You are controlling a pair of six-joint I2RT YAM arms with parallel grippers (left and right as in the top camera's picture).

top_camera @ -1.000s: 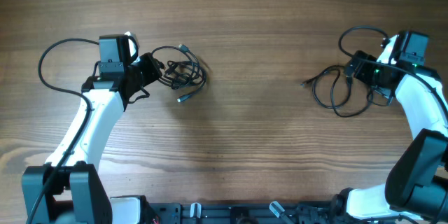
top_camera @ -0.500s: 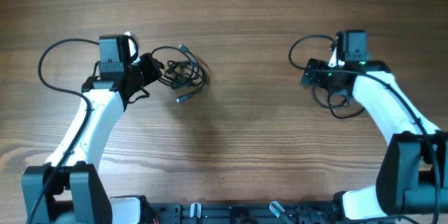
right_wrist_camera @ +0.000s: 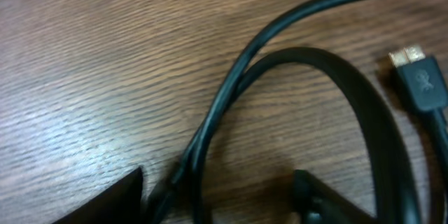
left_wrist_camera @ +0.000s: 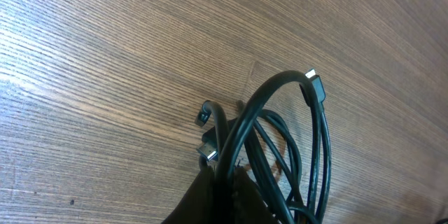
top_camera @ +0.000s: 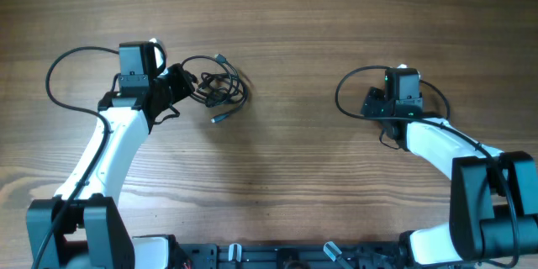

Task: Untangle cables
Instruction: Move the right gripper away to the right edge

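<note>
A tangled bundle of thin black cables lies left of centre, with plug ends sticking out. My left gripper is shut on the bundle's left edge. In the left wrist view its fingers pinch a cable loop. A separate black cable lies at the right, mostly hidden under my right arm. My right gripper is low over it. In the right wrist view its jaws stand apart, with the cable running between them, close to the left finger. A silver-tipped plug lies to the right.
The arms' own thicker black wires loop over the wooden table beside each wrist, one at the left and one at the right. The robot's bases line the near edge.
My right arm has swung left from the table's right side to over the separate cable, and its jaws have narrowed. The left arm and the bundle have not moved.
</note>
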